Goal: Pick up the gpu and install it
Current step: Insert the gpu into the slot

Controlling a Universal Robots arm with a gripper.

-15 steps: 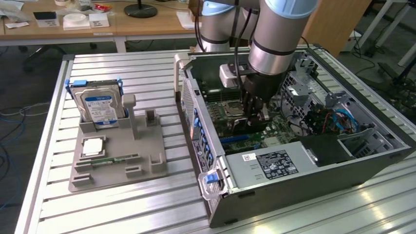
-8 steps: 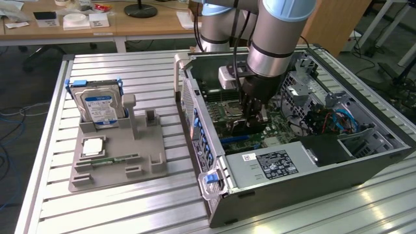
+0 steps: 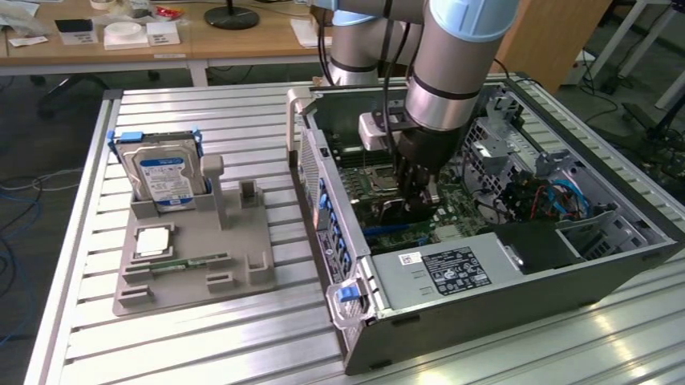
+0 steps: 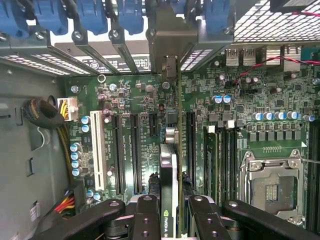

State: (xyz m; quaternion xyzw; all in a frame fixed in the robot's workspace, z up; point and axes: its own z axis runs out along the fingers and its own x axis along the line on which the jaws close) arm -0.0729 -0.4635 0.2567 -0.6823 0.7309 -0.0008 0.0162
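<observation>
Slatted table [image 3: 192,112] bears grey fixture [image 3: 249,250] and computer case [image 3: 514,301].

We see the gpu [image 4: 168,175] held on edge in the end effector [image 4: 172,200].
It stands upright and edge-on to us, gripped on both flat sides. It is a thin green board with a black, logo-marked cooler, and its grey metal bracket end points away from the end effector.

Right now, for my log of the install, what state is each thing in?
computer case: on its side, open side up.
gpu: on edge inside the case, over the motherboard slots.
tool: shut on the gpu.
hard drive: upright in the gray holder.
memory stick: on its long edge in the holder.
</observation>
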